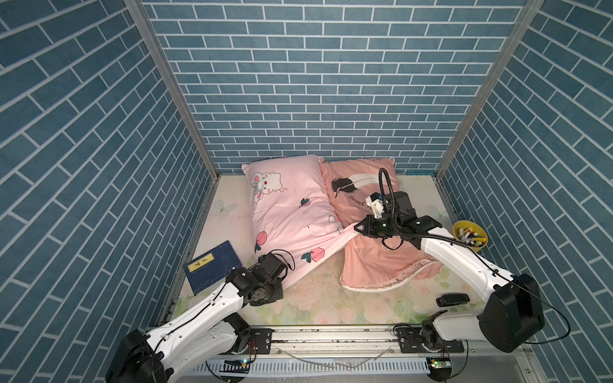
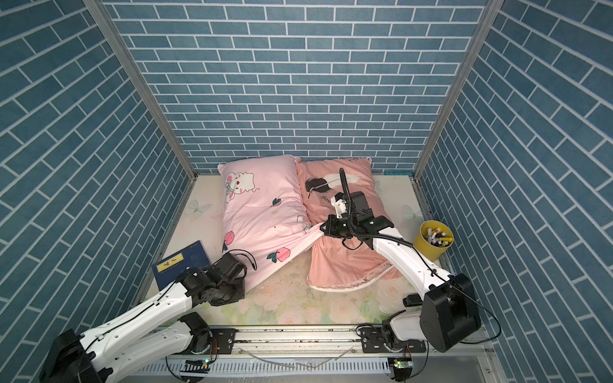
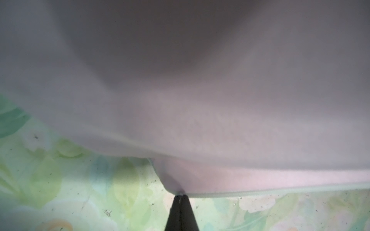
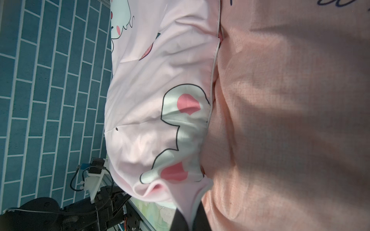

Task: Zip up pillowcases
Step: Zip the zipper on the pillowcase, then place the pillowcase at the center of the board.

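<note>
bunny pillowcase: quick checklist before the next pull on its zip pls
1. Right pincer shut on a corner of the bunny pillowcase: ok.
2. Left pincer shut on the pillowcase at the end of the white zip edge: ok.
3. Zip slider between the left pincer's tips: cannot tell, too small and blurred.
4. Edge between the two pincers stretched straight: ok in both top views.
5. Zip closed along that edge: cannot tell.
6. Feather pillowcase out of the way: not ok, the held corner lies across it.
</note>
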